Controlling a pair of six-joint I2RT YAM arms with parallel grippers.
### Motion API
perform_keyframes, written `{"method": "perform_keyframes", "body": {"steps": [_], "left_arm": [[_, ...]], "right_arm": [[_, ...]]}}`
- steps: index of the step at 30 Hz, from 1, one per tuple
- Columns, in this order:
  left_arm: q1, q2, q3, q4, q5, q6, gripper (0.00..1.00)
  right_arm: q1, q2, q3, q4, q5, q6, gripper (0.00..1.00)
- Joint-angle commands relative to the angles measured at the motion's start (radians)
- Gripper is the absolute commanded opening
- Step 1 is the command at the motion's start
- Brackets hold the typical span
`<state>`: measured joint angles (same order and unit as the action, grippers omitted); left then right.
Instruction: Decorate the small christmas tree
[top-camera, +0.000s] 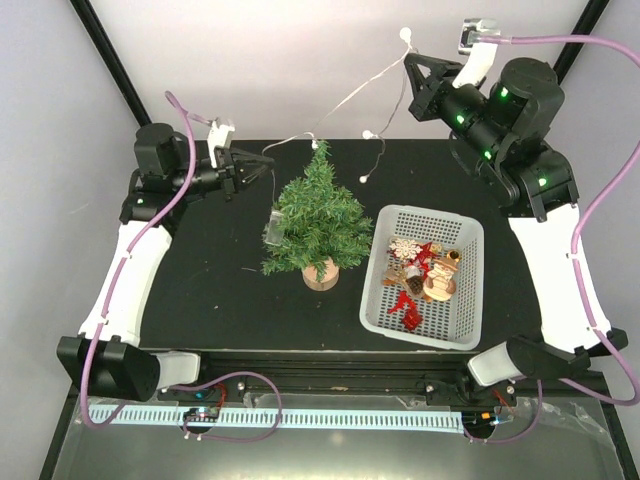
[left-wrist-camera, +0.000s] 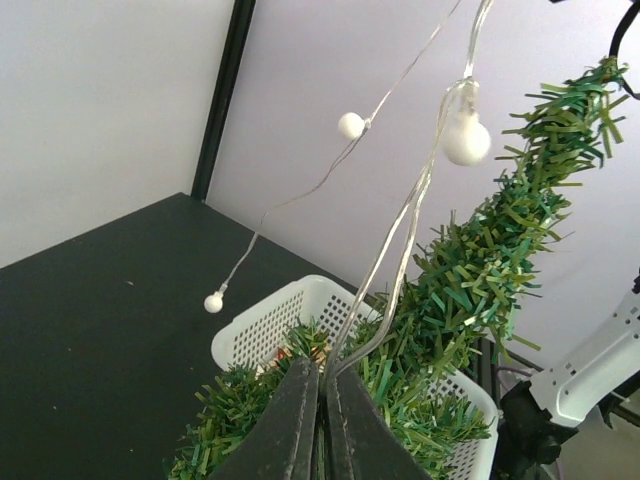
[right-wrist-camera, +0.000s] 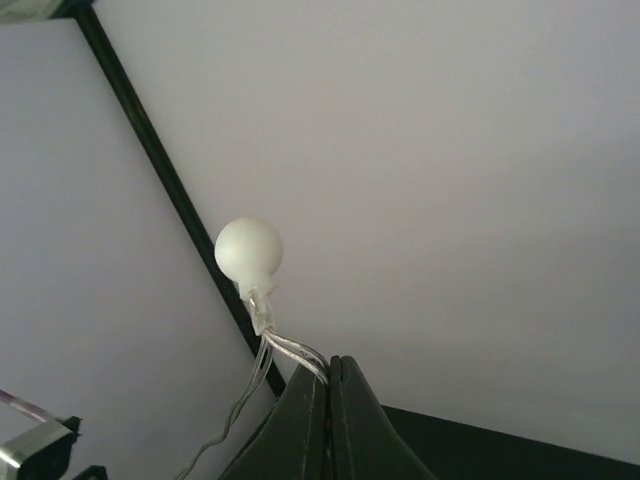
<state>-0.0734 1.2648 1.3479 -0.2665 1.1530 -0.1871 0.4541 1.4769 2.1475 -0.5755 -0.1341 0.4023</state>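
The small christmas tree (top-camera: 318, 222) stands upright on its wooden disc base (top-camera: 321, 275) mid-table. A clear light string (top-camera: 345, 100) with white bulbs runs from my left gripper (top-camera: 264, 164) up to my right gripper (top-camera: 408, 62). The left gripper is shut on the wire left of the tree top. In the left wrist view (left-wrist-camera: 322, 372) the wire rises past the tree (left-wrist-camera: 480, 280) with a bulb (left-wrist-camera: 465, 137) on it. The right gripper is raised high above the back edge. In the right wrist view (right-wrist-camera: 328, 365) it is shut on the wire just below a bulb (right-wrist-camera: 248, 250).
A white basket (top-camera: 467, 262) with several ornaments sits right of the tree. It also shows in the left wrist view (left-wrist-camera: 262, 330). A small clear box (top-camera: 273, 229) hangs at the tree's left side. Black frame posts stand at both back corners.
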Motion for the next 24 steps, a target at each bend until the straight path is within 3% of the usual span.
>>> {"method": "perform_keyframes", "body": {"steps": [1,20,24], "left_arm": [[-0.011,0.01,-0.001,0.045,0.029,-0.024,0.02],[-0.133,0.106,0.06,-0.083,-0.122,0.12,0.01],[-0.146,0.106,0.064,-0.097,-0.156,0.145,0.05]], "right_arm": [[0.005,-0.057,-0.056,-0.002,0.1,-0.048,0.01],[0.005,-0.193,-0.187,-0.031,0.287,-0.083,0.01],[0.005,-0.223,-0.222,-0.038,0.323,-0.081,0.01]]}}
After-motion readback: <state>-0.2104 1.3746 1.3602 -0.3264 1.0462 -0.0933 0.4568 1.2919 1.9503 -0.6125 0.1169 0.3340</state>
